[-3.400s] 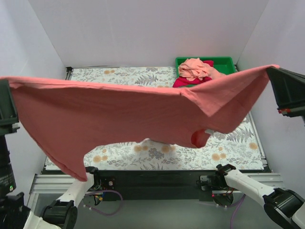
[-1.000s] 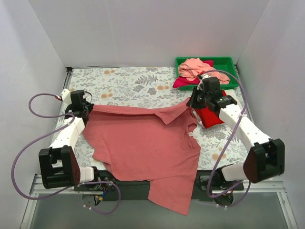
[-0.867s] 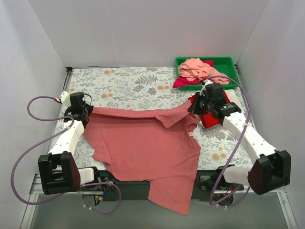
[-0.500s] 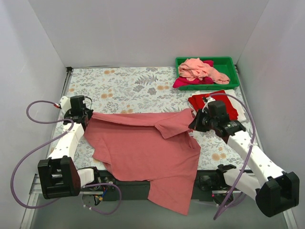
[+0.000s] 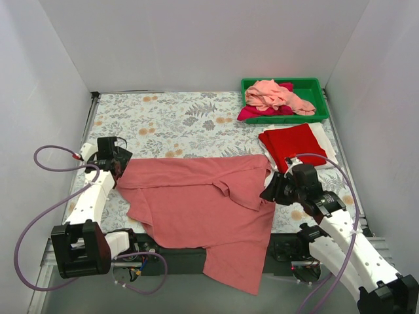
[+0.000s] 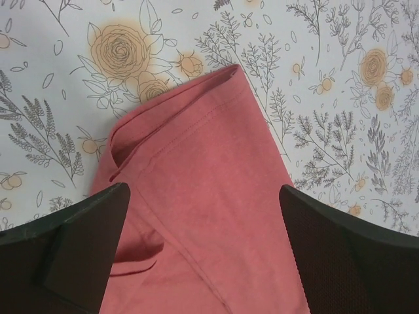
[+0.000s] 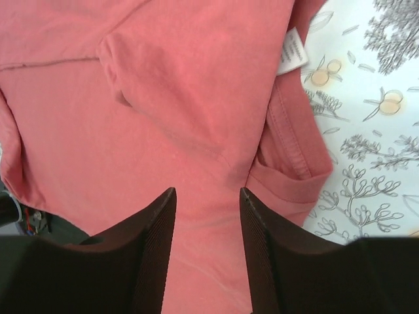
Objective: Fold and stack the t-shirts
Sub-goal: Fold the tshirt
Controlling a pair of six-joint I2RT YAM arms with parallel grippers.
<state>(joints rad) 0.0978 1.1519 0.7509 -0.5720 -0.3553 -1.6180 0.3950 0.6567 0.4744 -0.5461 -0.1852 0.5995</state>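
Note:
A dusty rose t-shirt (image 5: 196, 196) lies spread on the flowered table, its lower part hanging over the near edge. My left gripper (image 5: 118, 163) stands open at the shirt's far left corner, and in the left wrist view (image 6: 203, 196) its fingers are wide apart above the cloth (image 6: 209, 170). My right gripper (image 5: 270, 191) is at the shirt's right edge, jaws apart over the cloth (image 7: 163, 98) with nothing pinched (image 7: 207, 193). A folded bright red t-shirt (image 5: 291, 144) rests on a white one (image 5: 326, 139) at the right.
A green bin (image 5: 311, 85) at the far right corner holds a salmon pink shirt (image 5: 275, 95) and a magenta one (image 5: 252, 113). A white label (image 7: 292, 52) shows at the rose shirt's collar. Purple cables loop beside both arms.
Both arms drew the rose shirt's top edge toward the near side and laid it down. Both grippers, shut on the cloth before, have opened and let go.

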